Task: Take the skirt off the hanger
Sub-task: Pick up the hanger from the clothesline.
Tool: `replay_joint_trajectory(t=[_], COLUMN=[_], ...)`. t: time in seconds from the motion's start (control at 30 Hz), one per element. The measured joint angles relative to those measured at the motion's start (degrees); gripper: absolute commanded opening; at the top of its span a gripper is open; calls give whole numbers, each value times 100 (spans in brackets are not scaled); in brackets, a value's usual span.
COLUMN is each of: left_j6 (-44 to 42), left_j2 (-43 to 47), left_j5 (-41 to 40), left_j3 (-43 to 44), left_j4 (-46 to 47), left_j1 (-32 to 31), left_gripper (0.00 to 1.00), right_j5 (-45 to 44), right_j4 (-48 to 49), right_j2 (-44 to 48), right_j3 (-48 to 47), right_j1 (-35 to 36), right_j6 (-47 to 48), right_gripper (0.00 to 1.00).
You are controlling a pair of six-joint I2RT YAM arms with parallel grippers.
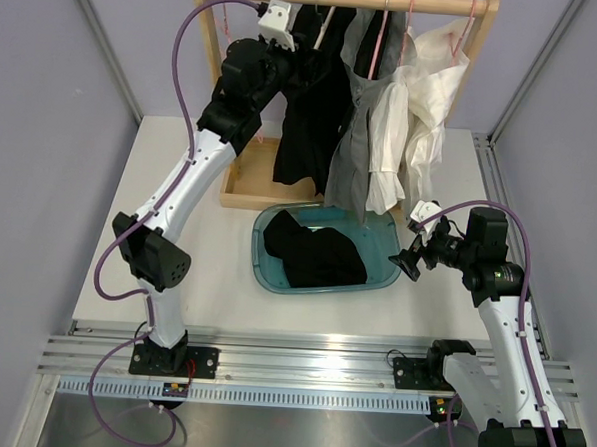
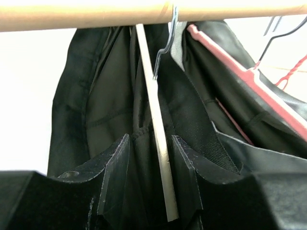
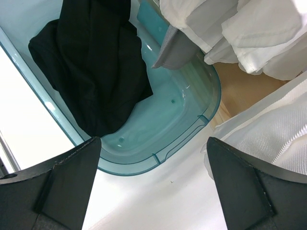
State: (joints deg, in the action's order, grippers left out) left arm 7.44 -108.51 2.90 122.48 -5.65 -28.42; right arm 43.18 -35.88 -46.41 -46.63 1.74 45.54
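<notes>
Skirt [image 1: 348,164], apparently the black garment at the left gripper, waist indistinct.

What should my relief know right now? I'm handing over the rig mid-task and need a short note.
Left gripper: partly open, up at the wooden rod, fingers astride a pale strip amid the black hanging garment; nothing clamped.
Right gripper: wide open, empty, beside the right end of the teal tub.
Black skirt: hangs on the rack at the left gripper.
Done: nothing on the skirt; a black garment lies in the tub.
Left: free the skirt from its hanger.
</notes>
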Motion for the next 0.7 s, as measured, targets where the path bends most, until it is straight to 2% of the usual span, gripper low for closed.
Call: replay_joint_trajectory(t=[0.3, 0.43, 0.53, 0.57, 0.7], left_j6=[-219, -295, -315, -310, -304], left_j2=[-92, -149, -170, -170, -170], left_j5=[-380, -459, -463, -461, -417], left_j3=[-83, -114, -122, -122, -120], left_j4=[127, 160, 162, 166, 155], left_j1=[-72, -76, -76, -79, -101], left_gripper=[34, 27, 11, 0, 0], right_j5=[0, -2, -2, -2, -2], right_j4=[0, -2, -2, -2, -2], right_j2=[0, 0, 2, 2, 2], right_j3=[0, 0, 0, 0, 0], right_j1=[0, 0, 0, 0, 0], right_j6=[11, 15, 15, 15, 15], right_gripper=[99, 99, 100, 99, 99])
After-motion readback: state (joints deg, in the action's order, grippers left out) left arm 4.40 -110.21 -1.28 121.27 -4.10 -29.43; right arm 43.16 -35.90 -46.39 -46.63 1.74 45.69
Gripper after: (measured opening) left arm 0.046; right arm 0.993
